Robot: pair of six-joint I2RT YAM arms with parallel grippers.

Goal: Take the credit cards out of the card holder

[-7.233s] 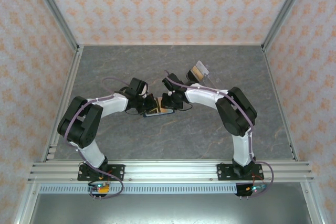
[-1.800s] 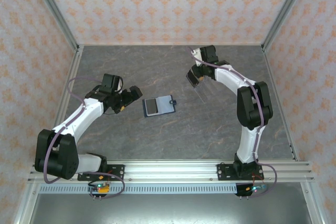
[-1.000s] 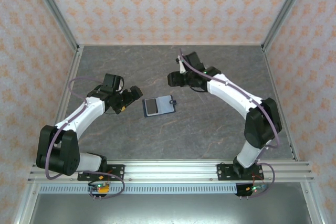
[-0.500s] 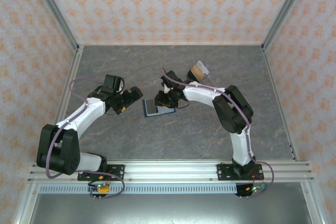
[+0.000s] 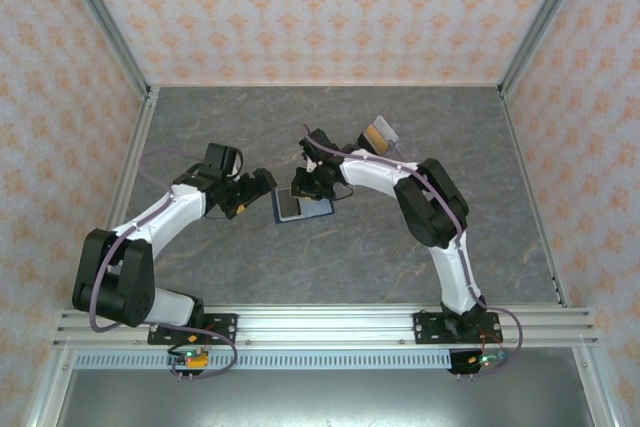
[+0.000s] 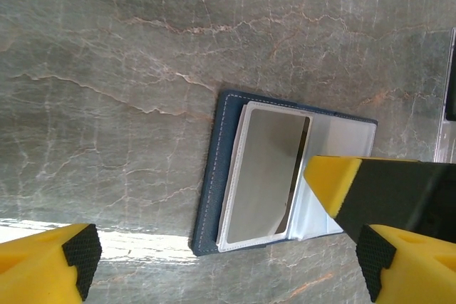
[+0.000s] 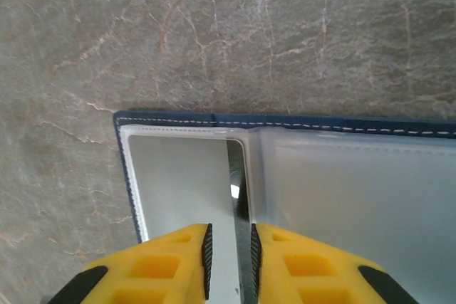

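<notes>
The card holder (image 5: 302, 208) lies open and flat on the table, navy outside (image 6: 214, 176) with pale inner pockets (image 7: 342, 190). A pale grey credit card (image 6: 263, 169) sits in its left pocket (image 7: 178, 183). My right gripper (image 5: 304, 185) hangs over the wallet's fold, its jaws (image 7: 228, 236) narrowed to a slim gap that straddles the card's inner edge, pads apart from it. One of its yellow fingers (image 6: 331, 179) shows over the wallet. Just left of the wallet, my left gripper (image 5: 262, 185) stands wide open and holds nothing (image 6: 226, 247). Several loose credit cards (image 5: 380, 134), one brown-orange, lie at the back right.
Metal frame rails (image 5: 130, 197) and patterned walls bound the grey marble table (image 5: 350, 267) on three sides. Both arms reach inward and meet near the table's middle.
My right arm has swung from the back right down onto the wallet, and its jaws have narrowed. The left gripper has edged a little toward the wallet.
</notes>
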